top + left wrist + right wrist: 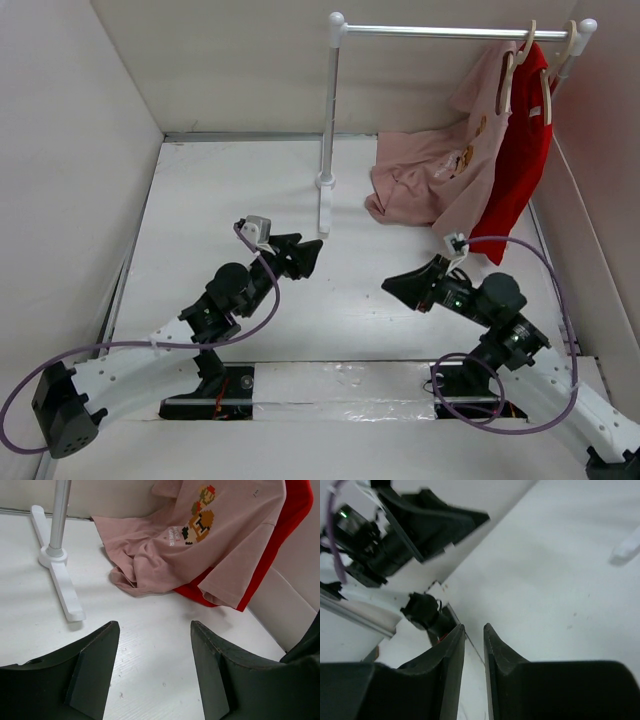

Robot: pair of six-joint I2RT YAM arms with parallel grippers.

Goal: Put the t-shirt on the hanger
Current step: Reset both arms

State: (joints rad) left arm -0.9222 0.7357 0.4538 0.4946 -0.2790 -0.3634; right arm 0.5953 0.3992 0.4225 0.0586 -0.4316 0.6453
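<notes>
The dusty pink t-shirt [440, 170] hangs by its top from the pale hanger [508, 72] on the rail at the back right. Its lower half lies crumpled on the table. The left wrist view shows the shirt [165, 550] with its pixel print facing up. My left gripper [312, 252] stands open over bare table, well short of the shirt, with nothing between its fingers [155, 627]. My right gripper [390, 283] points left, away from the shirt. Its jaws [474, 627] are shut to a narrow slit and hold nothing.
A bright red t-shirt [520, 160] hangs on a second hanger [546, 95] just behind the pink one. The white rack's pole [328, 120] and foot [65, 590] stand mid-table ahead of my left gripper. White walls enclose the table left, back and right.
</notes>
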